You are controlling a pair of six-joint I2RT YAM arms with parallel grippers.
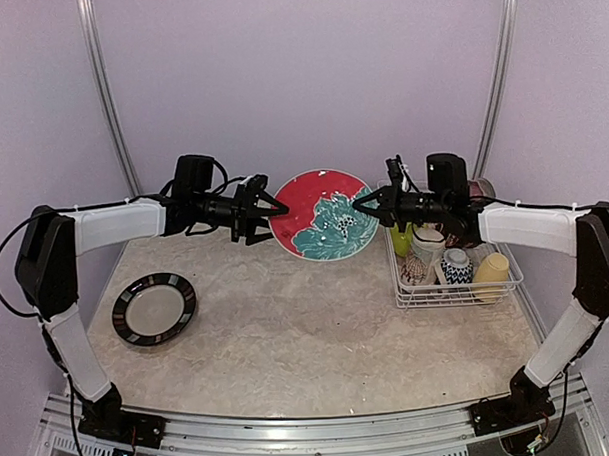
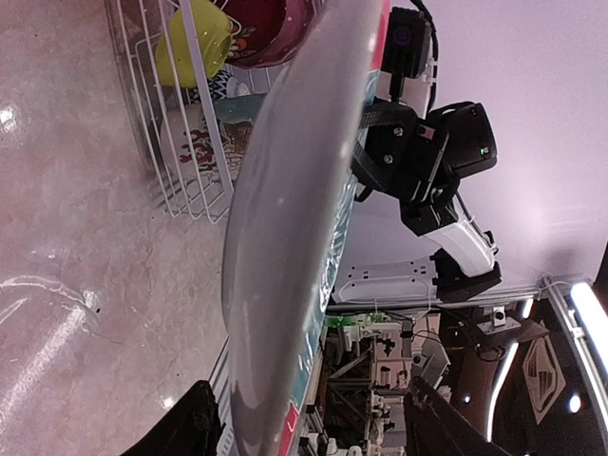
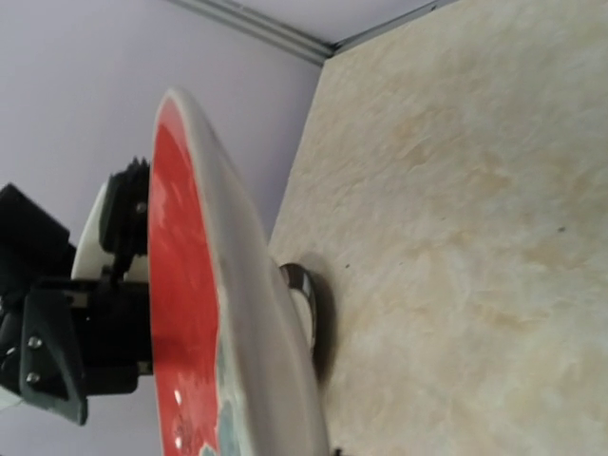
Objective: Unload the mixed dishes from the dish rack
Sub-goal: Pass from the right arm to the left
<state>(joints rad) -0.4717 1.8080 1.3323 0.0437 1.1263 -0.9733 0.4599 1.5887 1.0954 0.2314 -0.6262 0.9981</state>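
— Now, item one?
— Red plate, teal floral centre, standing on edge in the air above the far edge of the worktop, midway along. Right gripper is pinched tight on its right rim. The left gripper is at the left rim, claw wide, one finger on either side, not yet gripping.
— Item two?
— Dish rack, white wire, far right corner. Contents: lime-green bowl, blue-patterned cup, pale-yellow mug, shell-patterned piece.
— Item three?
— Striped-rim plate, lying flat by the left edge.
— Any writing?
— One shield-shaped mark on a dark panel beyond the worktop, left wrist view only. Its lettering is too blurred to read.
— Differences by view?
— Only the top view gives the red plate's full face. The left wrist view shows it edge-on, grey underside outward, plus a dark red bowl in the rack, which the top view barely shows. The right wrist view shows the red face edge-on, with the left gripper's black body behind it.
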